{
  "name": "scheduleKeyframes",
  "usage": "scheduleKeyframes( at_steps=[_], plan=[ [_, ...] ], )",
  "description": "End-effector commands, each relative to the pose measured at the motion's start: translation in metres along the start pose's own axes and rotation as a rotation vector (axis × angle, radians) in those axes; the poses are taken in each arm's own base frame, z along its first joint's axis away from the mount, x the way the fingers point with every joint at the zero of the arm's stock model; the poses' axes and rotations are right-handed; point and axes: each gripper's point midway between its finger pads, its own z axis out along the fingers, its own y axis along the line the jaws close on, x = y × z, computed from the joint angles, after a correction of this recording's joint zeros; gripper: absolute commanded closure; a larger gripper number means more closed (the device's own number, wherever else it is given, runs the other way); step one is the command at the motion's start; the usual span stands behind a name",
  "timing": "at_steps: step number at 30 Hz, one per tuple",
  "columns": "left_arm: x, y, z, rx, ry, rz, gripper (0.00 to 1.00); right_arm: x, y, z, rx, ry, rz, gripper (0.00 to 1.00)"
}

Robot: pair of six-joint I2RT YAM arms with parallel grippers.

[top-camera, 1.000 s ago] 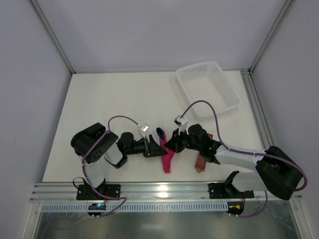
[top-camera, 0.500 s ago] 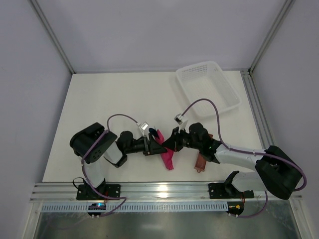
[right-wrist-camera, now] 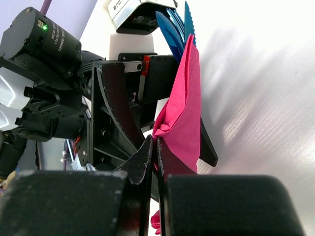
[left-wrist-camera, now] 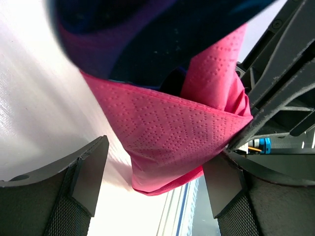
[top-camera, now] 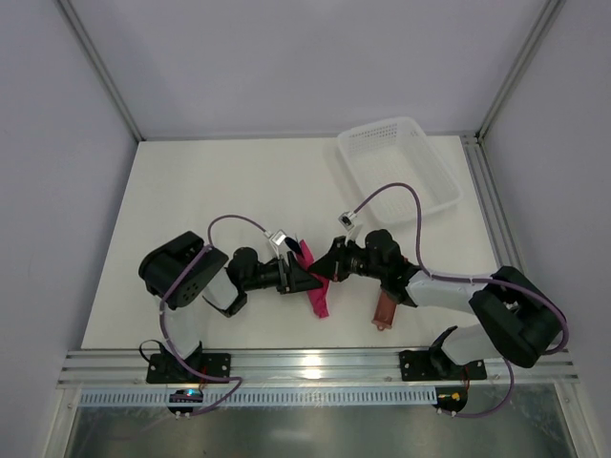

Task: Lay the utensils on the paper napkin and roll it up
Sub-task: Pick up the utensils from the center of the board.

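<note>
bench point(top-camera: 191, 191): white, walled on the left, far and right sides. A metal rail point(top-camera: 305, 367) runs along the near edge. Bare surface stretches from mid-bench to the far wall and the left wall.
right arm point(top-camera: 449, 291): reaches from the near right corner low across the bench to the centre.
left arm point(top-camera: 191, 277): folded at the near left, its wrist pointing right and meeting the right wrist head-on.
basket point(top-camera: 399, 167): white mesh, in the far right corner just beside the right side rail, well apart from both arms.
sleeve point(top-camera: 386, 307): reddish-brown oblong lying flat, partly under the right arm, near the rail.
paper napkin point(top-camera: 320, 301): magenta, folded into a narrow strip at near-centre between the two wrists. It is well apart from the side walls, and one end trails toward the rail.
utensils point(right-wrist-camera: 172, 29): blue, inside the paper napkin's fold. Their tips stick out of its far end in the right wrist view; a dark blue tip also shows from above.
left jaws: apart, with one finger point(left-wrist-camera: 83, 179) on each side of the fold.
right jaws: together, pinching the raised edge of the paper napkin point(right-wrist-camera: 184, 113).
change from a second ago: a blue tip showed at the strip's far end from above, and it now shows closer to the left wrist. Both wrists have shifted slightly toward the far wall, and the strip's near end lies farther from the rail. The basket and sleeve are unmoved.
</note>
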Motion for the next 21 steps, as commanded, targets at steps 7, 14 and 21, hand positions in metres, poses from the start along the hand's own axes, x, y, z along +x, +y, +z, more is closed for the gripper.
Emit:
scheduleKeyframes(
  at_steps=[7, 14, 21],
  plan=[
    [-0.034, -0.045, 0.004, 0.175, -0.12, 0.169, 0.22, -0.033, 0.014, 0.002, -0.132, -0.127, 0.018, 0.96],
    [-0.037, -0.052, 0.002, 0.189, -0.129, 0.175, 0.25, -0.028, 0.002, 0.002, -0.116, -0.125, 0.042, 0.96],
    [-0.037, -0.053, 0.002, 0.191, -0.128, 0.166, 0.27, -0.025, -0.008, 0.003, -0.107, -0.124, 0.061, 0.96]
  ],
)
